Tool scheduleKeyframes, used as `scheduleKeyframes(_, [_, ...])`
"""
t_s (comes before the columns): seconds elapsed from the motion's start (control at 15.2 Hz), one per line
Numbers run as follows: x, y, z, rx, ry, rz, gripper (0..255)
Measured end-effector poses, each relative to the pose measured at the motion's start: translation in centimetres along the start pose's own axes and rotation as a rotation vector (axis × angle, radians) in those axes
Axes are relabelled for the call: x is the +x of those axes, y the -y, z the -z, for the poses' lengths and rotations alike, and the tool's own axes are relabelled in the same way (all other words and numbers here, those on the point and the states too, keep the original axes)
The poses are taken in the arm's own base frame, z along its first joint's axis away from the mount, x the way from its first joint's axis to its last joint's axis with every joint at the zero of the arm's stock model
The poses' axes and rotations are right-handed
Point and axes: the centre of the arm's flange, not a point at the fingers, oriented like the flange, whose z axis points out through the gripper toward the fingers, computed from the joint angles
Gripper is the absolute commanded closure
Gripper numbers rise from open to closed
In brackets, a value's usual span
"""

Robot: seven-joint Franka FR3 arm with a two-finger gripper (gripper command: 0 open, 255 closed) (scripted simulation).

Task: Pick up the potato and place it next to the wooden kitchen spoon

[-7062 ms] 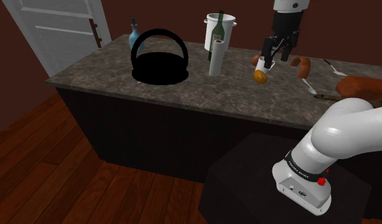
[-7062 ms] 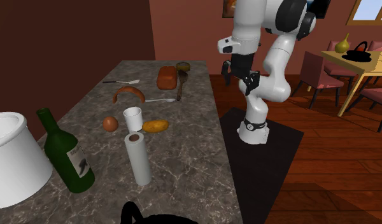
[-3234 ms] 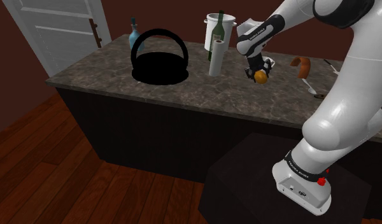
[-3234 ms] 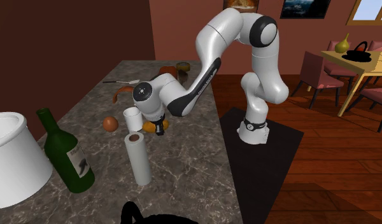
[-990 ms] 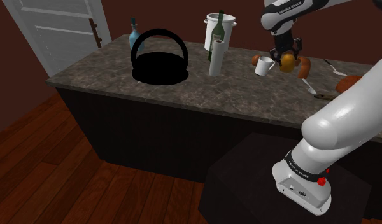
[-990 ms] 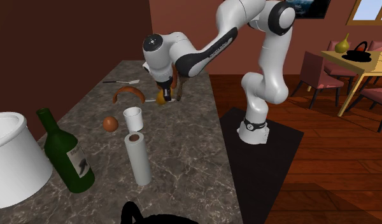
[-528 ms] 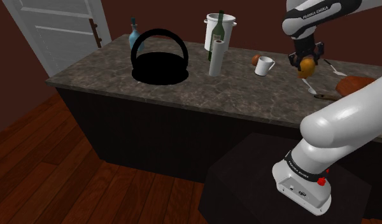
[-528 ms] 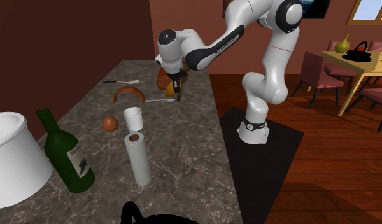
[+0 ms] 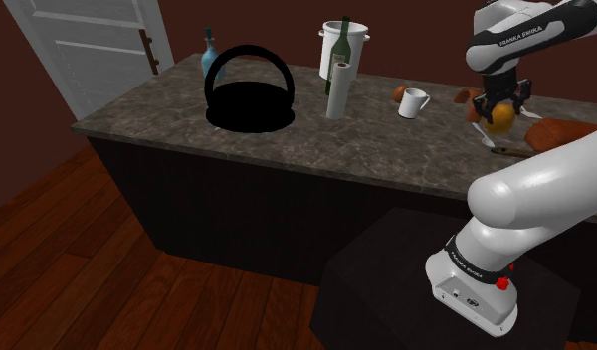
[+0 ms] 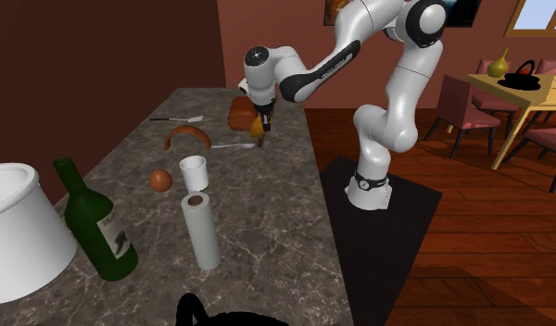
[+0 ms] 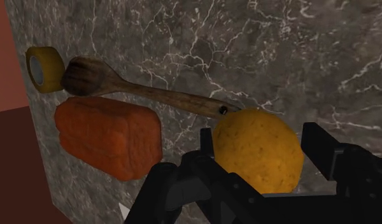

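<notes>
Clamping the potato (image 11: 256, 149) tight, the gripper (image 9: 502, 105) hovered over the counter (image 11: 279, 51) right by the wooden spoon (image 11: 145, 92) handle end, w/ a loaf (image 11: 107, 137) nearby.

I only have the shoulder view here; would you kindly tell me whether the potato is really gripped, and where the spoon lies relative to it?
Observer: In the wrist view the black fingers clasp the potato from both sides, so the gripper holds it.
Operator: Thank you. And the spoon?
Observer: The wooden spoon lies flat on the counter, with its handle tip showing right at the potato's edge.
Operator: Is anything crowding that spot?
Observer: A reddish-brown loaf lies close alongside the spoon's bowl end.
</notes>
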Motion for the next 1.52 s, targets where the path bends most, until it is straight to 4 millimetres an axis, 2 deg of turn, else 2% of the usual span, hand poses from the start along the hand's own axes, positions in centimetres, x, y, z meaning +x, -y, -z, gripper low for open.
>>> scheduleKeyframes(0.92, [0.5,3.9,-6.2,0.000,0.000,0.001,255])
scheduleKeyframes(1.32, [0.8,5.6,-8.6,-0.001,-0.003,-0.003,255])
scheduleKeyframes(1.52, [0.9,5.7,-9.0,-0.001,-0.003,-0.003,255])
